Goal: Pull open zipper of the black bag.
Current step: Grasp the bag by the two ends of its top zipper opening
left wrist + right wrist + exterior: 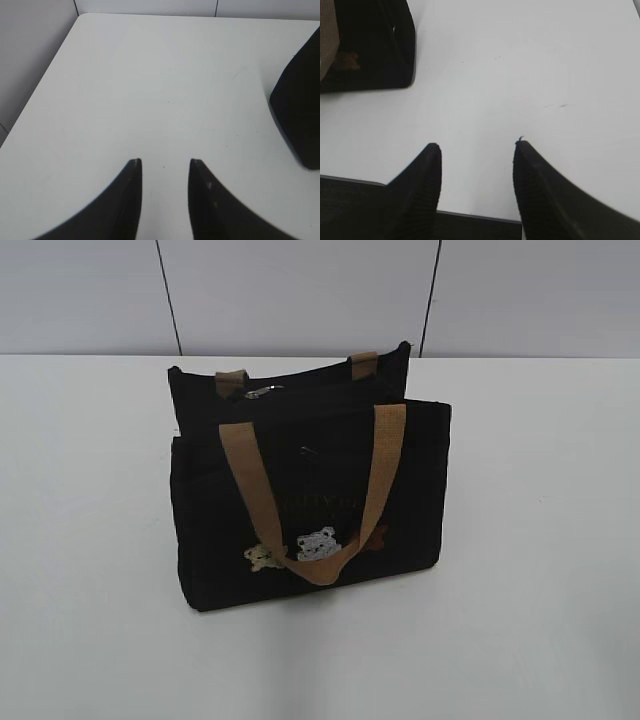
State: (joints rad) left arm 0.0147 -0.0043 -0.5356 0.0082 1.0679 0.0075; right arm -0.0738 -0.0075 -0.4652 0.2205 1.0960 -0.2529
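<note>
Left gripper: jaws apart, empty, over bare table. Right gripper: jaws apart, empty, near the table's front edge. Bag: upright mid-table, well apart from both; front handle draped down its face. Zipper: along top, silvery pull at left end. Wall behind.

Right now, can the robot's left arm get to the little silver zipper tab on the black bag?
Probably yes. The left gripper is open over bare table, nothing lies between it and the black bag, and the zipper tab sits uncovered on top, beside the handle.
</note>
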